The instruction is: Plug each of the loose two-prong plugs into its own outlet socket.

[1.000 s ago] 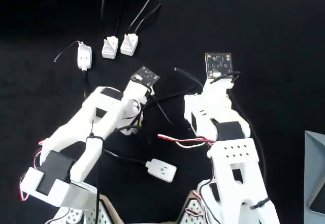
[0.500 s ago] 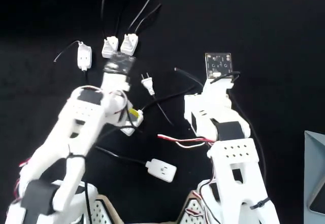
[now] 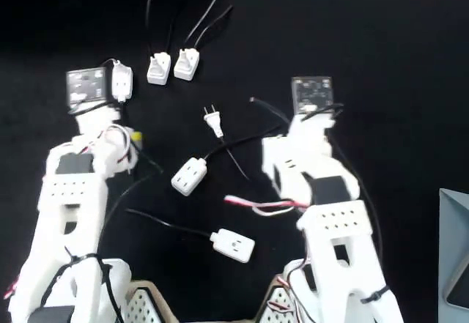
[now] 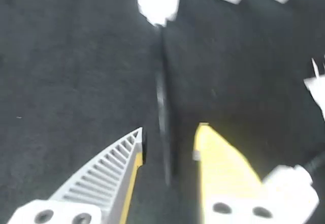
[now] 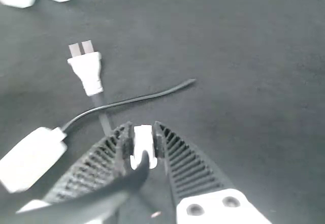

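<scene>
Right gripper (image 5: 142,128) clenched on what seemed a small white plug (image 5: 142,144); left gripper (image 4: 171,131) released, astride a black cord (image 4: 161,92).
The loose plug (image 5: 86,70) lay just beyond the right jaws, long axis and prongs pointing away from them; likely light, rigid, tugged by its cord, best pinched across the flat body behind the prongs.

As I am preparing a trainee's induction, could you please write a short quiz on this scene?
1. True or false: the right pincer is shut on a white plug.
2. What runs between the tips of the open left pincer? A) a black cable B) a screwdriver C) a battery
3. Fill in: in the high view, the loose plug points its prongs toward the picture's ____ edge.
Key: 1 true; 2 A; 3 top.
</scene>
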Action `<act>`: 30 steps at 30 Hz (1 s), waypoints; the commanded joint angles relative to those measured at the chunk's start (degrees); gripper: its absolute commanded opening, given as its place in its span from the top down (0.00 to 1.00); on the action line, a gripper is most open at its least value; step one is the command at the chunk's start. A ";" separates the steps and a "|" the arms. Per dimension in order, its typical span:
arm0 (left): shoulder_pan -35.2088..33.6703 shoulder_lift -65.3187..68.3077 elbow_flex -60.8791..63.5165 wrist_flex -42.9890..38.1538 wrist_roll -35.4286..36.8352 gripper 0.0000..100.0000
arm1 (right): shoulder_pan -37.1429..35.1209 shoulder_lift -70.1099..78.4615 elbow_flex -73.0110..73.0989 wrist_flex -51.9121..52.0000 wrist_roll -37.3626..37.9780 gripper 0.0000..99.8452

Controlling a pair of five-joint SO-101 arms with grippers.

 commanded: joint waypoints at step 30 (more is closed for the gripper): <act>-11.91 -1.76 0.04 -5.10 8.35 0.92 | -33.14 19.82 -4.35 -18.64 10.99 0.99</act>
